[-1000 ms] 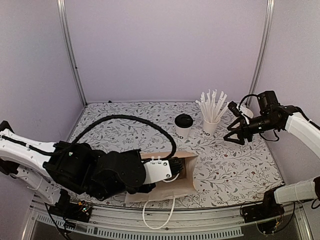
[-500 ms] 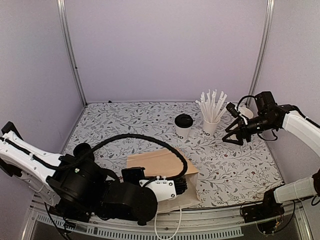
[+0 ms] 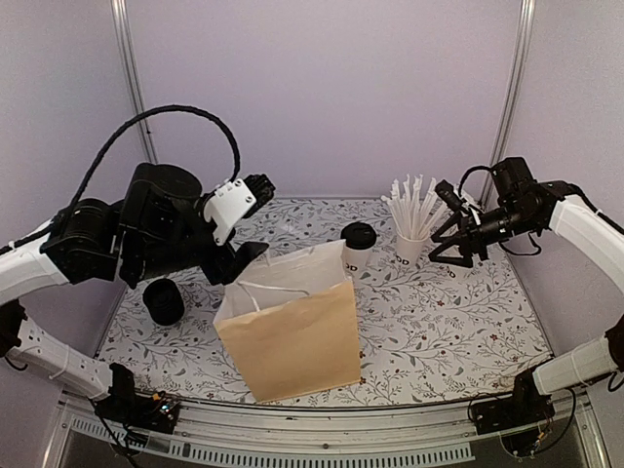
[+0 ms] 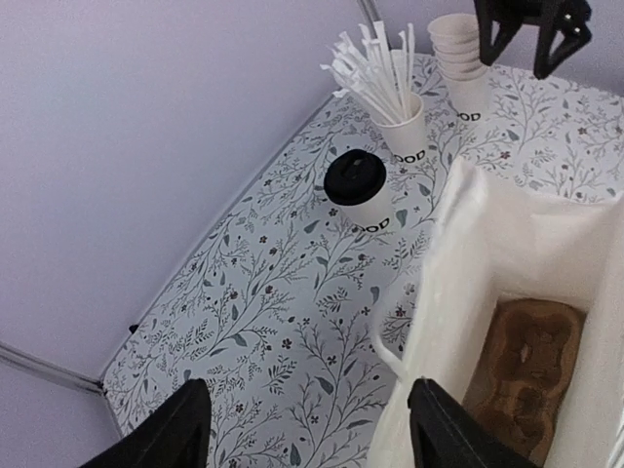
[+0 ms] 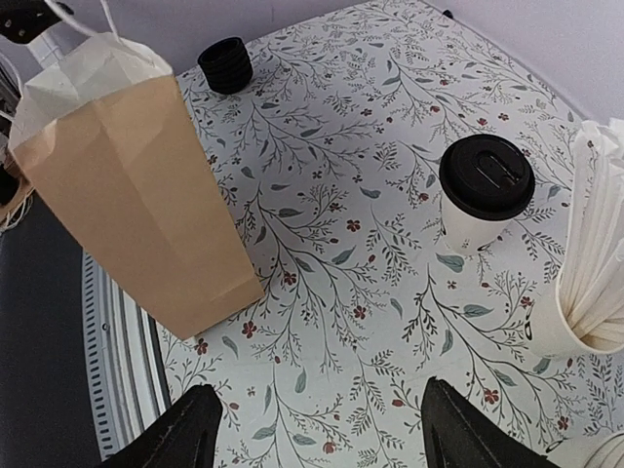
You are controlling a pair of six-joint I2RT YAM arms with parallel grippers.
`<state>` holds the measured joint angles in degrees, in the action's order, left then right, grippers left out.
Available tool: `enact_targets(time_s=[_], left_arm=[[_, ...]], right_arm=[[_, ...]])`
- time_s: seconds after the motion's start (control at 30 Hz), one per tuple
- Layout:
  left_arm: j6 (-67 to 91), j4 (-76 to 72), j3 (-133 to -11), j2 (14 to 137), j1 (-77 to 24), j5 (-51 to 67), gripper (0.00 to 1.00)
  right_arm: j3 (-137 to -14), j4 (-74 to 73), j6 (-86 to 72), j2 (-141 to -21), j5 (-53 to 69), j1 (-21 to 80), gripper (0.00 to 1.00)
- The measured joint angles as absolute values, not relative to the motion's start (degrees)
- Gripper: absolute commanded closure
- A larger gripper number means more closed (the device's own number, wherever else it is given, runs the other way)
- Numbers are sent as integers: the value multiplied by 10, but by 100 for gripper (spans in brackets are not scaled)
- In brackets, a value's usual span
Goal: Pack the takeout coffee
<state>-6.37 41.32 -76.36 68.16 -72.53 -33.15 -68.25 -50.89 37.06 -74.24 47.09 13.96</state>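
**Operator:** Currently, how are the arms posed?

**Technician:** The left arm is raised and folded over the left half of the floral-patterned table (image 3: pixel 448 331). The left gripper (image 3: pixel 256 185) (image 4: pixel 307 414) sits above and behind the upright brown paper bag (image 3: pixel 297 336) (image 4: pixel 507 244) (image 5: pixel 127 185), with its fingers spread wide and gripping nothing. The right arm reaches in from the right edge. The right gripper (image 3: pixel 447 255) (image 5: pixel 322 429) hangs just right of the white cup of straws (image 3: pixel 410 246) (image 4: pixel 405 132) (image 5: pixel 570 327), also wide and empty.

**Operator:** Edges and clearance?

**Technician:** Open tabletop lies between the bag and the right edge. A stack of black lids (image 3: pixel 164 300) (image 5: pixel 226 64) sits left of the bag, near the left edge.

**Operator:** The coffee?

**Technician:** The white paper cup with a black plastic lid (image 3: pixel 358 246) (image 4: pixel 359 190) (image 5: pixel 483 195) stands behind the bag's right corner, just left of the straws, touching neither. Its long axis is vertical, lid up. The bag mouth faces upward, and a brown moulded tray (image 4: pixel 526 361) lies inside at the bottom.
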Motion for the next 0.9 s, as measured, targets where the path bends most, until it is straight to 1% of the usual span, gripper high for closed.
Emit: enact_targets(time_s=[0.1,0.2,0.33,0.4,0.47,0.53,0.67,0.73,0.9], left_arm=[[-73,392,-760,674,-673,-326,21],[-75,379,-760,674,-645,-311,21],[-73,371,-760,660,-641,-285,20],[-67,371,-759,644,-641,-276,15],[-50,371,-753,621,-641,-271,14],[-27,374,-743,597,-637,-261,15],[32,394,-741,580,-610,-228,21],[54,408,-741,586,-595,-201,27],[55,453,-754,634,-564,-107,31]], right_arm=[[-711,-520,373,-763,471,161,26],[-735,-529,375,-783,471,175,26],[-755,-538,378,-800,470,184,26],[-763,-540,380,-805,465,188,27],[-774,-540,380,-810,451,196,28],[-788,-538,379,-815,427,208,28],[-817,-535,377,-829,377,241,27],[-827,-533,378,-837,358,257,28],[-836,-532,378,-853,333,291,28]])
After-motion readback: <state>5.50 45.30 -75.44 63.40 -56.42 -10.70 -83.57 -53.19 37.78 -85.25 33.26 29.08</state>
